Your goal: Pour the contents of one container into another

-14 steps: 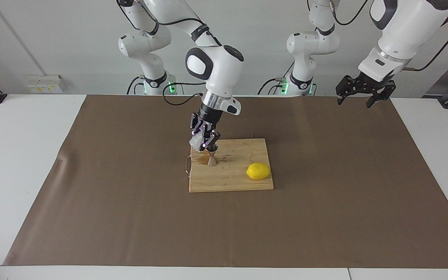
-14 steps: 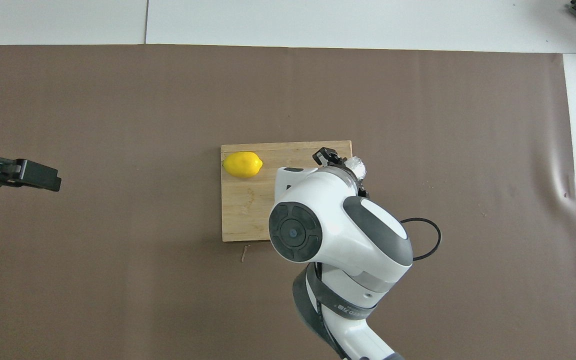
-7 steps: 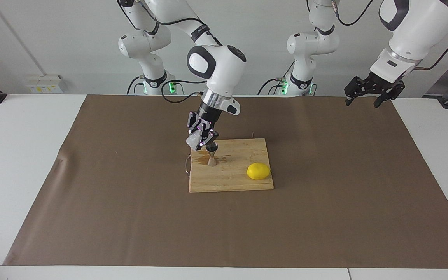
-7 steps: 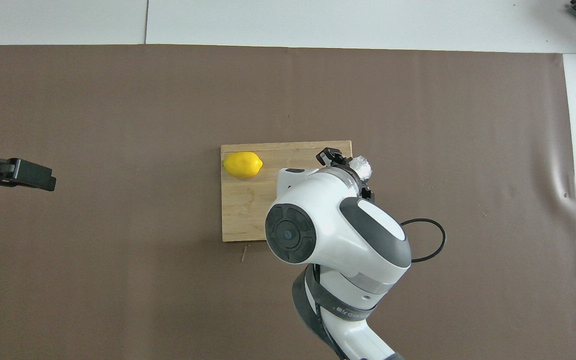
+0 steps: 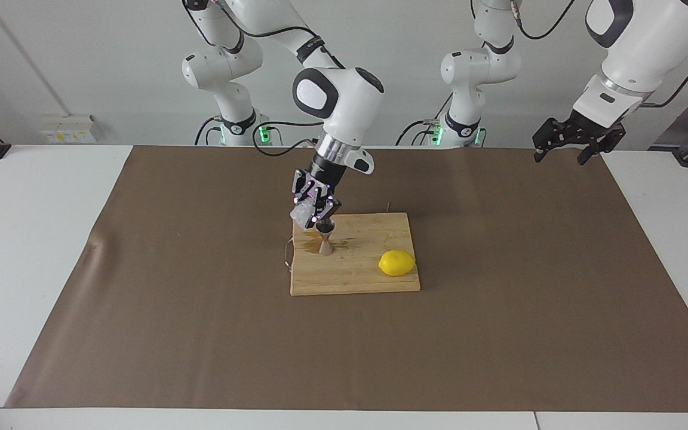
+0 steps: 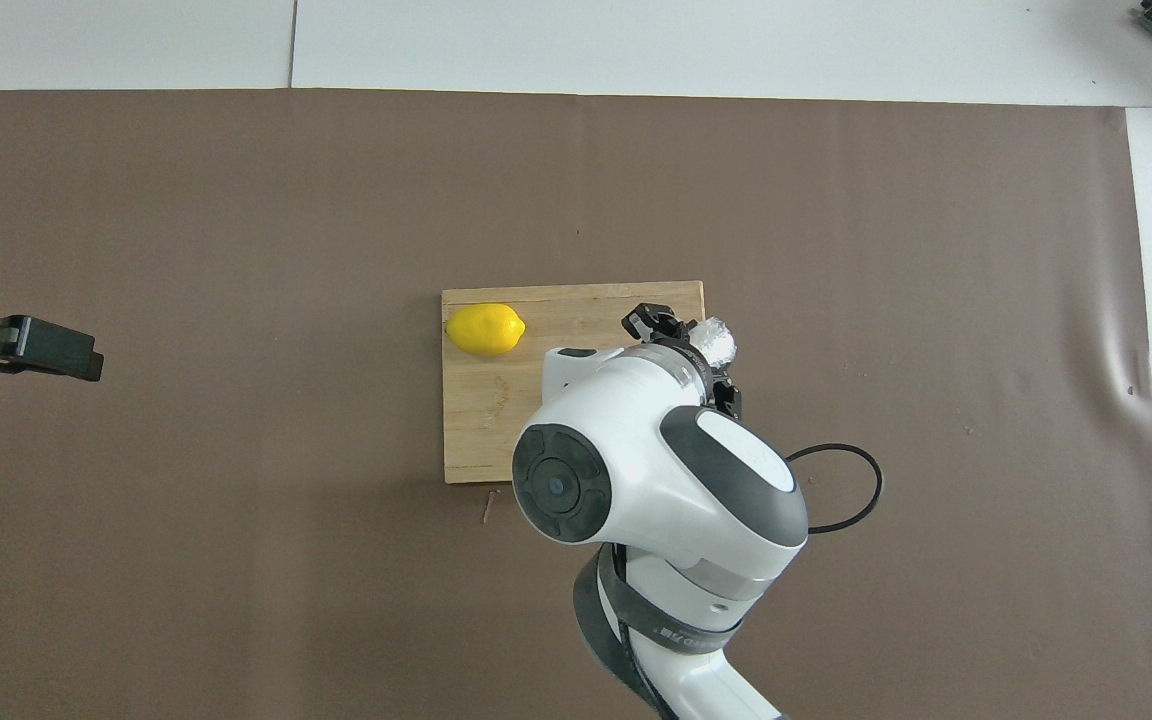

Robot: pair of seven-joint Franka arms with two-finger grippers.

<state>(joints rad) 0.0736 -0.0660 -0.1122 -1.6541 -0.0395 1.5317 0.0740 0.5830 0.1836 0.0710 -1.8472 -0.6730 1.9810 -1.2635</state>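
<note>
Holding the glass cup (image 5: pixel 303 215) tilted, the right gripper (image 5: pixel 315 210) hangs over the edge of the wooden cutting board (image 5: pixel 374 239) that is toward the right arm's end of the desk (image 5: pixel 33 239). Fingers are clenched on the cup, which is up in the air and leaning toward the jigger.

Steel jigger (image 5: pixel 325 240) stands upright on the board, directly under the gripper, cup just above and beside its top rim. Can't tell if the two touch. Dark wet patch on the wood around the jigger's base.

In the overhead view the cup (image 6: pixel 714 340) shows as a whitish lump at the board's edge, beside the right gripper (image 6: pixel 681 338); the arm's wrist hides the jigger there.

Lemon (image 5: pixel 396 263) lies on the same board, farther from the robots than the jigger and toward the left arm's end, well apart from it.

Left gripper (image 5: pixel 570 138) waits raised over the edge of the brown mat (image 5: pixel 499 334) at the left arm's end of the desk, fingers spread and holding nothing.
</note>
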